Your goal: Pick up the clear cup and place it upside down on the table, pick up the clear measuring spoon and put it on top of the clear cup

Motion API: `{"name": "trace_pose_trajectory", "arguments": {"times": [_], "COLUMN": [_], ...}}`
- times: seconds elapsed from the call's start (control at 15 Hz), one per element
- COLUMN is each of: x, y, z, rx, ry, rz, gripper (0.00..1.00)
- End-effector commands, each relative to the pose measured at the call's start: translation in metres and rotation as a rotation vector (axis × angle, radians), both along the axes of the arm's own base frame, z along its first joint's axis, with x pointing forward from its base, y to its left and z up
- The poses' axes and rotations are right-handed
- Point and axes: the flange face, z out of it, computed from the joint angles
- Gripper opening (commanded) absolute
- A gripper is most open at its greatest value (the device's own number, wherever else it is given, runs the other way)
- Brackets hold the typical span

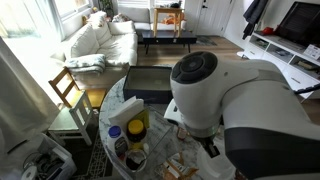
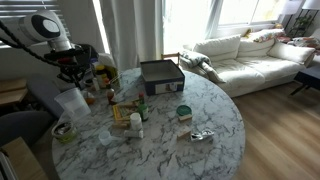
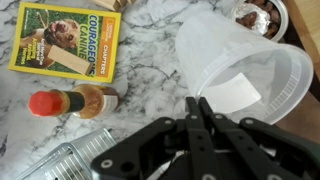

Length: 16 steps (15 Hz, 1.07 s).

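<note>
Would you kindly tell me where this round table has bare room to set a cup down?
On the table, the widest bare marble lies between the round dish and the crumpled silvery thing. A smaller patch sits between the black box and the green-topped tub. It is crowded around the clear cup, by the red-capped bottle and the book.
</note>
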Motion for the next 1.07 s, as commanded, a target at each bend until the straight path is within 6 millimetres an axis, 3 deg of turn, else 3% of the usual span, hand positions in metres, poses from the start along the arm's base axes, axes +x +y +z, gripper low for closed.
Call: {"name": "trace_pose_trajectory", "arguments": {"times": [0.0, 0.27, 0.33, 0.4, 1.0], "x": [0.003, 0.000, 0.000, 0.001, 0.017], "y": [0.013, 0.024, 0.025, 0.025, 0.023], "z": [-0.023, -0.046, -0.048, -0.048, -0.029], "rx": [-0.031, -0.042, -0.046, -0.045, -0.013], "ry": [-0.023, -0.003, 0.000, 0.001, -0.026], "rz": [0.053, 0.115, 0.116, 0.113, 0.066], "gripper": [0.01, 0.01, 0.29, 0.30, 0.96]}}
